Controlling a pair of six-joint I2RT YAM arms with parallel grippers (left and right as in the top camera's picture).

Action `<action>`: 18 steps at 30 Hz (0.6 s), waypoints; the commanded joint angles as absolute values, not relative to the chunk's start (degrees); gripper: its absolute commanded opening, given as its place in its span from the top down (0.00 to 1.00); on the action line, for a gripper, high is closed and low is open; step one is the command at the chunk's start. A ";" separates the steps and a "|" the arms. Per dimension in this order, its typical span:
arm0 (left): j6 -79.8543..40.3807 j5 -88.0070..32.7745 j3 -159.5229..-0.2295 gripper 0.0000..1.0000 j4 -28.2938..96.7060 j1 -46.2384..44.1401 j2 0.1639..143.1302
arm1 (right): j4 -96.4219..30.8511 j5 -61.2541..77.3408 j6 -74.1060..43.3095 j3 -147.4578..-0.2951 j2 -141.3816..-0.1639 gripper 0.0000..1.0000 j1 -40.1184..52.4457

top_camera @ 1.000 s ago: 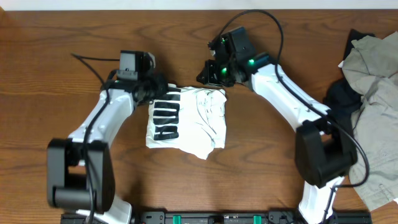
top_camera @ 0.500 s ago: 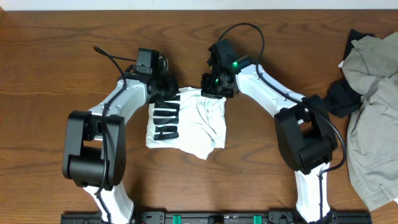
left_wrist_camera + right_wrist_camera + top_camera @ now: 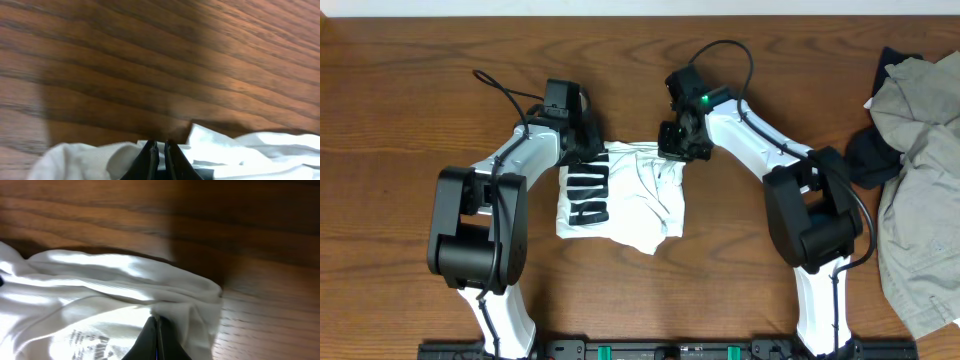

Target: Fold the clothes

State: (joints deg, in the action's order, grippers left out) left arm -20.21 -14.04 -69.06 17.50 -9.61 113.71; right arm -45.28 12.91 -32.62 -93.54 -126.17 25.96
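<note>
Bench: brown wood bench (image 3: 400, 120); I see a grey clothes pile (image 3: 920, 190) at the right edge of the frame.
T-shirt: the T-shirt (image 3: 640, 200) lies folded at frame centre, its black lettering running top to bottom along its left side.
Tools: the left tool (image 3: 588, 148) and the right tool (image 3: 677, 150) are both resting shut on its upper edge.
Change: a second ago both arms were held higher; the shirt has kept its place.

Open table (image 3: 380, 120) left, garment pile (image 3: 920, 200) right
</note>
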 commanded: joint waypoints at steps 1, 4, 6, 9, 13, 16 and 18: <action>-17.56 -4.51 -68.99 0.90 18.17 -8.25 115.63 | -46.65 2.92 -32.51 -93.69 -127.04 0.99 23.14; -17.54 -4.16 -69.04 0.90 18.04 -7.38 115.63 | -46.85 0.91 -32.53 -93.69 -127.04 0.99 22.20; -17.56 -4.19 -69.38 0.90 18.31 -6.66 115.61 | -47.37 0.25 -32.56 -93.71 -127.02 0.99 21.61; -17.30 -4.19 -71.16 0.90 20.64 -5.80 114.78 | -48.60 -0.19 -32.56 -94.13 -126.98 0.99 20.62; -14.76 -4.12 -75.37 0.91 24.95 -5.15 111.24 | -55.07 -1.50 -32.56 -98.83 -126.91 0.99 19.00; -14.79 -3.79 -78.94 0.76 27.99 -5.10 107.61 | -61.71 -1.48 -32.36 -104.92 -126.30 0.99 18.37; -14.79 -3.79 -81.21 0.59 30.28 -5.17 104.81 | -65.32 -0.36 -29.82 -108.84 -125.34 0.99 18.85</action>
State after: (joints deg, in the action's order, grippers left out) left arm -15.70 -5.30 -76.88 28.88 -5.04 110.83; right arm -63.37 0.03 -32.16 -103.55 -127.02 18.48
